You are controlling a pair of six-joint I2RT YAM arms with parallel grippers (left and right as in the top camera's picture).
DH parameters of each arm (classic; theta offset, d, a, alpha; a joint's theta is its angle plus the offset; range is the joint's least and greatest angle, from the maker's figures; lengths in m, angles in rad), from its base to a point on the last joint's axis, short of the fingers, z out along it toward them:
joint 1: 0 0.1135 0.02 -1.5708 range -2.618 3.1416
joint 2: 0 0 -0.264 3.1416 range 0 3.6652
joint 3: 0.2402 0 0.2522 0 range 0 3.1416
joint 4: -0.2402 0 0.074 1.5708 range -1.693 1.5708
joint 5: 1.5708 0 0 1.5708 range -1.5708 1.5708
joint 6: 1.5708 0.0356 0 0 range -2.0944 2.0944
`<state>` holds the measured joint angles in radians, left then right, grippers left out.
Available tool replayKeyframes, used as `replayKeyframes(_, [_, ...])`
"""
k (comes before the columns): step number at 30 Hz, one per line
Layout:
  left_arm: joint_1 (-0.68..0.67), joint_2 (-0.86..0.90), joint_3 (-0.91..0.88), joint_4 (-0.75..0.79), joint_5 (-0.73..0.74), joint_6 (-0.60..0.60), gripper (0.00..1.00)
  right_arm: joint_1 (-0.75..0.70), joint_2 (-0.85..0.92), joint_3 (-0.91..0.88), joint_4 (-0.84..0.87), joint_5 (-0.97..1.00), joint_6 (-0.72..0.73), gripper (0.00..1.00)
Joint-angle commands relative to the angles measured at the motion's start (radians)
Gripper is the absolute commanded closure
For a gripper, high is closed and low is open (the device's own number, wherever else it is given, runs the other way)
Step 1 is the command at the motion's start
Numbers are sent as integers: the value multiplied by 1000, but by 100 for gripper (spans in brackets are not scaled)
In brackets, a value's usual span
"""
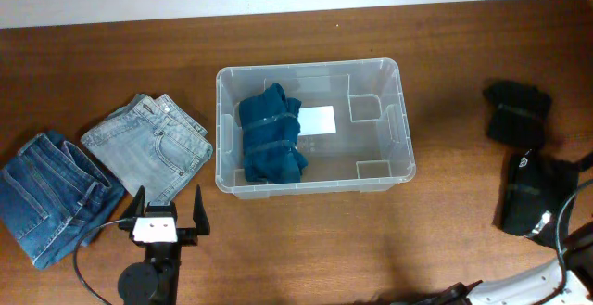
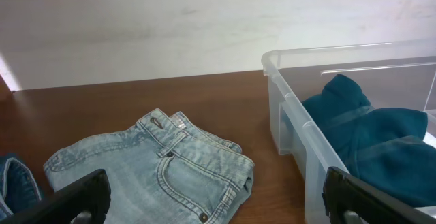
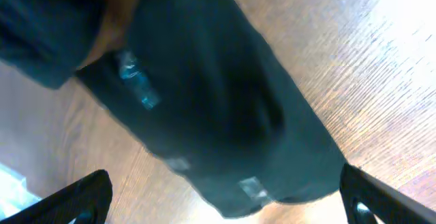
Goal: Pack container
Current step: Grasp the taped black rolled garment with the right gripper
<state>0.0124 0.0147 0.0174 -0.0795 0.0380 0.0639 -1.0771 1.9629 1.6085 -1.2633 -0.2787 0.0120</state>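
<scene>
Only the overhead view shows the whole table: the container stands in its middle, with a small black bundle and a larger black garment lying well apart from it on the right. The light jeans lie just beside the container on the left, and the dark jeans touch them further left. The left wrist view shows instead the white wall behind and the stitched pocket of the light jeans from close by. The right wrist view is blurred and is filled with dark cloth over wood grain. The container is clear plastic, rectangular, with rounded corners, a thick rim and moulded recesses in its sides. In its left half sits a folded teal garment of soft cloth, and a white label lies on the floor beside it; the right half is bare. The left gripper hangs near the light jeans with its jaws wide apart and grips nothing. The right gripper also has its jaws wide apart, one on each side of the dark cloth; I cannot tell whether it touches the cloth.
</scene>
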Motion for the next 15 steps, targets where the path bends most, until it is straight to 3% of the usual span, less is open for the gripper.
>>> replayKeyframes(1, [3, -8, -8, 1, 0, 9, 1, -17, 4, -103, 53, -59, 3, 2])
replayKeyframes(8, [3, -8, -8, 1, 0, 9, 1, -8, 4, -337, 231, -269, -28, 1])
replayKeyframes(15, [3, -8, -8, 1, 0, 9, 1, 37, -3, -375, 197, -469, -131, 1])
